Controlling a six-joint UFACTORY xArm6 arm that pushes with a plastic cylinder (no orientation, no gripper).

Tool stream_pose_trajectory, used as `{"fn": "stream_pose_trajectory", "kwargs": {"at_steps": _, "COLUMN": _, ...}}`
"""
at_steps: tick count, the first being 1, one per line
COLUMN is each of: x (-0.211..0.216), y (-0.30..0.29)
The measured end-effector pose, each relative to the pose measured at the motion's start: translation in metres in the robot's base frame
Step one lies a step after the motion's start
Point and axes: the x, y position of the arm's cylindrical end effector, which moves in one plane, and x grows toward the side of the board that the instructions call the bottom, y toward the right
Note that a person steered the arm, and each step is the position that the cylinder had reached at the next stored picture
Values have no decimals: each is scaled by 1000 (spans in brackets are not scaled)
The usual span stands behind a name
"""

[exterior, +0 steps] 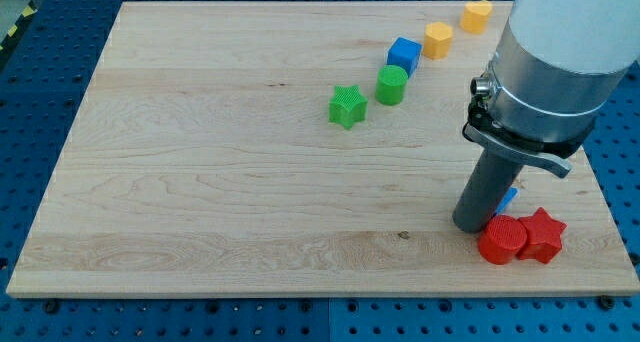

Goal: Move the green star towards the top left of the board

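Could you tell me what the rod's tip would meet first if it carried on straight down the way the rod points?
My tip already seems to rest on the wooden board, so it would meet the board itself. The red cylinder sits just to its right in the view, apparently untouched.

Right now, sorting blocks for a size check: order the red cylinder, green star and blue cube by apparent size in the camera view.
1. red cylinder, though nearest the view's bottom
2. green star and blue cube look alike; unranked
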Motion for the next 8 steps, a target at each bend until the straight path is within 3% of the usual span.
{"fn": "stream_pose_trajectory", "kwargs": {"at_steps": 2, "x": -11, "y": -2}}
{"fn": "stream_pose_trajectory", "kwargs": {"at_steps": 4, "x": -85, "y": -64}}
{"fn": "stream_pose_trajectory", "kwargs": {"at_steps": 5, "x": -87, "y": -64}}
{"fn": "stream_pose_trajectory", "kwargs": {"at_steps": 8, "x": -160, "y": -139}}
